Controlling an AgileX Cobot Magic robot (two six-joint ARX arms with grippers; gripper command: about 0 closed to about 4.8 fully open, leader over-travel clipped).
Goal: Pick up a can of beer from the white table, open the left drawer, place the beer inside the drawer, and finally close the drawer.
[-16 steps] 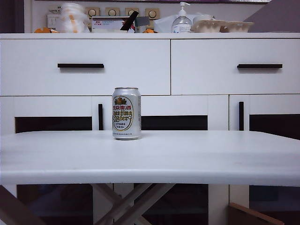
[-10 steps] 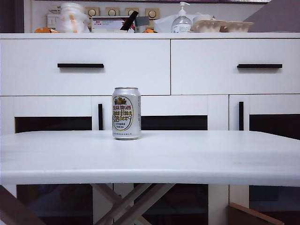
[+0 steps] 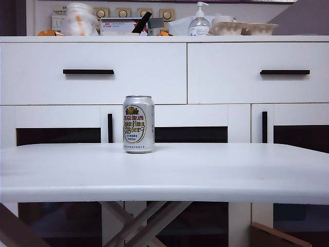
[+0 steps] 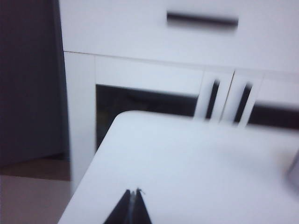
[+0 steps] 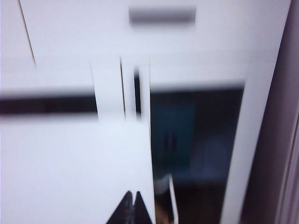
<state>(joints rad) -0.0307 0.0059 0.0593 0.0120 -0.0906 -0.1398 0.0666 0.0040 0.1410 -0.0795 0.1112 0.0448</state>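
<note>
can of beer: 1 | drawers: 2 | pump bottle: 1 | white table: 1

Can of beer: silver, oval gold-red-dark label. Tabletop: plain white. Left drawer: white front, black bar handle. Left pincer and right pincer: black.

Silver can of beer upright on the white table, left drawer shut behind it
</note>
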